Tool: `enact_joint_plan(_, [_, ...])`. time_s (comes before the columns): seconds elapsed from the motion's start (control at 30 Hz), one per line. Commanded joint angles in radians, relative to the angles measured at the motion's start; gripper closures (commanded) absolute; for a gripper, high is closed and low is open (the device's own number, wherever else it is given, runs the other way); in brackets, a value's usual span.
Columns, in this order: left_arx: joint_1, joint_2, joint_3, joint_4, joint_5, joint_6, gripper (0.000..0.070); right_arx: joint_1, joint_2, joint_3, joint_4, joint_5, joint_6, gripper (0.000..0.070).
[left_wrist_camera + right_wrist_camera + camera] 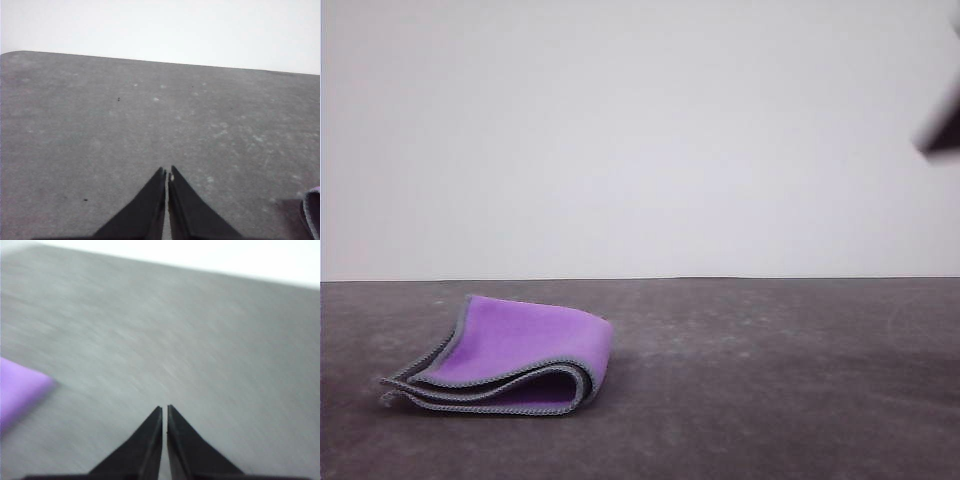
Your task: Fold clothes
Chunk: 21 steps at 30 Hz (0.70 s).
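The cloth (515,357) lies on the dark table (770,380), toward the left and near the front edge in the front view. It is already folded: purple shows on top, several grey-stitched edges are stacked along its near side, and a rounded fold closes its right end. From the layers it looks folded at least twice, though the exact count is hard to tell. The stack is a little loose, its top layer arching rather than lying flat.

Neither gripper touches it. The left gripper (167,174) hangs over bare table with its fingers pressed together on nothing, the cloth's edge (312,212) just off to one side. The right gripper (164,410) is likewise closed and empty above the table, with a purple corner (20,390) of the cloth nearby; that view is blurred.

Judging by this, the folding looks essentially done; at most a flattening press or tidying remains.
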Motion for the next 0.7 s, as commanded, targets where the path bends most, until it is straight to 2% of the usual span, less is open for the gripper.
enact_joint_plan(0.0, [0.001, -0.001, -0.020, 0.009, -0.003, -0.004, 0.0700, -0.026, -0.071, -0.040, 0.013, 0.021, 0.004, 0.0686])
enact_joint_plan(0.13, [0.001, -0.001, -0.020, 0.009, -0.003, -0.004, 0.0700, -0.098, -0.241, -0.140, 0.012, 0.068, 0.002, 0.0686])
enact_joint_plan(0.33, [0.001, -0.001, -0.020, 0.009, -0.002, -0.004, 0.0700, -0.191, -0.420, -0.239, 0.013, 0.069, -0.005, 0.0686])
enact_joint_plan(0.5, [0.001, -0.001, -0.020, 0.009, -0.003, -0.004, 0.0700, -0.231, -0.512, -0.274, -0.035, 0.069, -0.004, 0.0686])
enact_joint_plan(0.67, [0.001, -0.001, -0.020, 0.009, -0.003, -0.004, 0.0700, -0.237, -0.510, -0.274, -0.033, 0.063, 0.007, 0.0686])
